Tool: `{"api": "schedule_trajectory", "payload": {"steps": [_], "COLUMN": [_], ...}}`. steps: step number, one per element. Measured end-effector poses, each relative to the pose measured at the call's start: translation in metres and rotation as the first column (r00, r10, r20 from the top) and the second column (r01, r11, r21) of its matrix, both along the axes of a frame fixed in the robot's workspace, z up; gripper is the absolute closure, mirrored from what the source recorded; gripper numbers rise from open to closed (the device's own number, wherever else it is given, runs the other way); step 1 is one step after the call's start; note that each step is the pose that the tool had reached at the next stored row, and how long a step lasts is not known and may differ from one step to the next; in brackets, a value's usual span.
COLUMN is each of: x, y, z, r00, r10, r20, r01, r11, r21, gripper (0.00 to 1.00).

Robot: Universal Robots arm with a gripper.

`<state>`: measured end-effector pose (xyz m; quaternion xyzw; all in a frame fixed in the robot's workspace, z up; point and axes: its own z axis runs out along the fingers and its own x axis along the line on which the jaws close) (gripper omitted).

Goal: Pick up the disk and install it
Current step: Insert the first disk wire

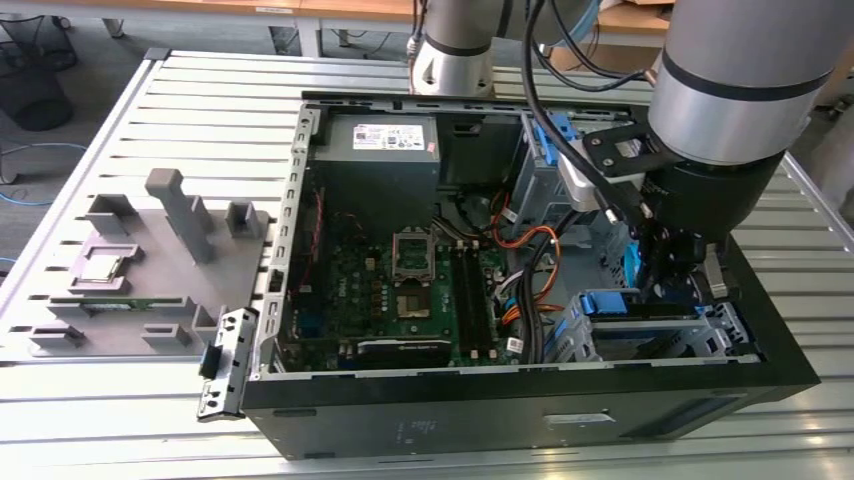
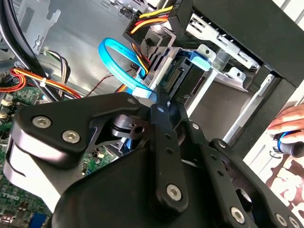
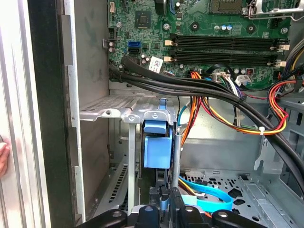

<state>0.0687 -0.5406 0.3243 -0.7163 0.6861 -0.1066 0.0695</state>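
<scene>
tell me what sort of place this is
Most likely a robotics lab or test workshop. A robot arm reaches into an open computer case lying on a slatted metal table, a grey parts fixture sits beside it, and a wastebasket stands on the floor nearby.

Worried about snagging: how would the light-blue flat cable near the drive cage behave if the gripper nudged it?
The light-blue cable probably flexes yet springs back: it holds a free-standing loop in the second wrist view. It looks thin and light, so a nudge should shift it, though its end by the disk may be anchored.
</scene>
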Motion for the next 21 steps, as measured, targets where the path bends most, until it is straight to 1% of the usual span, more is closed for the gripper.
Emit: {"api": "schedule_trajectory", "payload": {"steps": [2, 5, 16, 20, 21], "x": [0.0000, 0.0000, 0.0000, 0.0000, 0.0001], "y": [0.0000, 0.0000, 0.0000, 0.0000, 0.0000], "z": [0.0020, 0.0080, 0.0327, 0.0332, 0.0333], "r00": [1.0000, 1.0000, 1.0000, 1.0000, 1.0000], "r10": [0.000, 0.000, 0.000, 0.000, 0.000], "r20": [0.0000, 0.0000, 0.0000, 0.0000, -0.0021], "r01": [0.000, 0.000, 0.000, 0.000, 0.000], "r11": [1.0000, 1.0000, 1.0000, 1.0000, 1.0000], "r21": [0.0002, -0.0001, -0.0001, 0.0002, 0.0002], "gripper": [0.76, 0.76, 0.76, 0.76, 0.76]}}
